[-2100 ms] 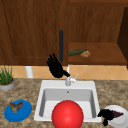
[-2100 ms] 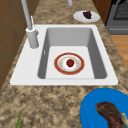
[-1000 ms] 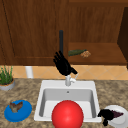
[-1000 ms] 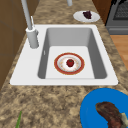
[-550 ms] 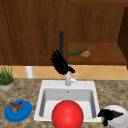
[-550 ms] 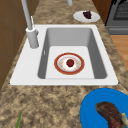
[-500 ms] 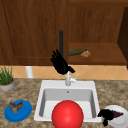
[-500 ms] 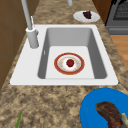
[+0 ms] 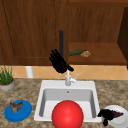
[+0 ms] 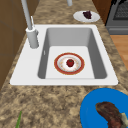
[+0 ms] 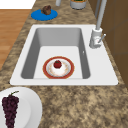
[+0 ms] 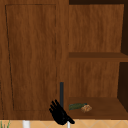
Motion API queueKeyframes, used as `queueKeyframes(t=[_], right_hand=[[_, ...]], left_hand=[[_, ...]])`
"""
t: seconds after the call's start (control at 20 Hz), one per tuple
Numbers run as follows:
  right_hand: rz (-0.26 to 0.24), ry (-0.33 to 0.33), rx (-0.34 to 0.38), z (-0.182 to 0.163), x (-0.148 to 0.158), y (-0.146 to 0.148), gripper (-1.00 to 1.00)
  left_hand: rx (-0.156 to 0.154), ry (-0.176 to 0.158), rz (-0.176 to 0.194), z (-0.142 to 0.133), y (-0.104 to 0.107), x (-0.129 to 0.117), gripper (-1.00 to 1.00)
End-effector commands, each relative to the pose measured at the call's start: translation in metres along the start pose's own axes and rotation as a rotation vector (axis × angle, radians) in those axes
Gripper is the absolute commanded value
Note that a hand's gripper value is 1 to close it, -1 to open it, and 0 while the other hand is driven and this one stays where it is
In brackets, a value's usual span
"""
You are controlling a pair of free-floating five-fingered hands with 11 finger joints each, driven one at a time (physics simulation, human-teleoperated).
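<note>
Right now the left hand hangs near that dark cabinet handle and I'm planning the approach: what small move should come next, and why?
Probably ease the left hand up and slightly right toward the handle. Its fingers are spread open, and it sits by the handle's lower end, above the faucet, not yet curled round anything. The right hand rests by the grape plate.

Left hand moved right, toward cabinet handle.

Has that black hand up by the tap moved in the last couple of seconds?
Yes. The left hand has drifted rightward toward the dark cabinet handle, above the faucet.
</note>
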Motion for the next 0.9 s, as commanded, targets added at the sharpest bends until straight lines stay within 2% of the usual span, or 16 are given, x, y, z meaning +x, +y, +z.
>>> queueKeyframes(t=[0.0,0.05,0.15,0.2,0.25,0.3,0.35,0.4,0.45,0.55,0.65,0.85], right_hand=[[0.0,0.0,0.0,0.0,0.0,0.0,0.0],[0.0,0.0,0.0,0.0,0.0,0.0,0.0],[0.0,0.0,0.0,0.0,0.0,0.0,0.0],[0.0,0.0,0.0,0.0,0.0,0.0,0.0],[0.0,0.0,0.0,0.0,0.0,0.0,0.0],[0.0,0.0,0.0,0.0,0.0,0.0,0.0],[0.0,0.0,0.0,0.0,0.0,0.0,0.0],[0.0,0.0,0.0,0.0,0.0,0.0,0.0],[0.0,0.0,0.0,0.0,0.0,0.0,0.0],[0.0,0.0,0.0,0.0,0.0,0.0,0.0],[0.0,0.0,0.0,0.0,0.0,0.0,0.0],[0.0,0.0,0.0,0.0,0.0,0.0,0.0]], left_hand=[[0.121,0.061,-0.042,0.001,0.0,-0.002,-1.0],[0.118,0.067,-0.039,0.001,0.001,-0.002,-1.0],[0.102,0.082,0.007,0.002,0.011,-0.012,-1.0],[0.023,0.078,-0.018,0.003,0.002,-0.016,-1.0],[0.011,0.009,-0.002,0.002,0.004,-0.008,-1.0],[0.007,0.006,-0.003,0.002,0.004,-0.009,-1.0],[0.008,0.007,-0.003,0.002,0.004,-0.009,-1.0],[0.008,0.033,-0.003,0.005,0.006,-0.011,-1.0],[0.004,0.031,0.005,-0.001,0.005,-0.013,-1.0],[0.038,0.054,-0.016,-0.015,0.015,-0.02,-1.0],[0.035,0.072,-0.011,-0.029,0.018,-0.025,-1.0],[0.058,0.068,-0.018,-0.05,0.016,-0.037,-1.0]])
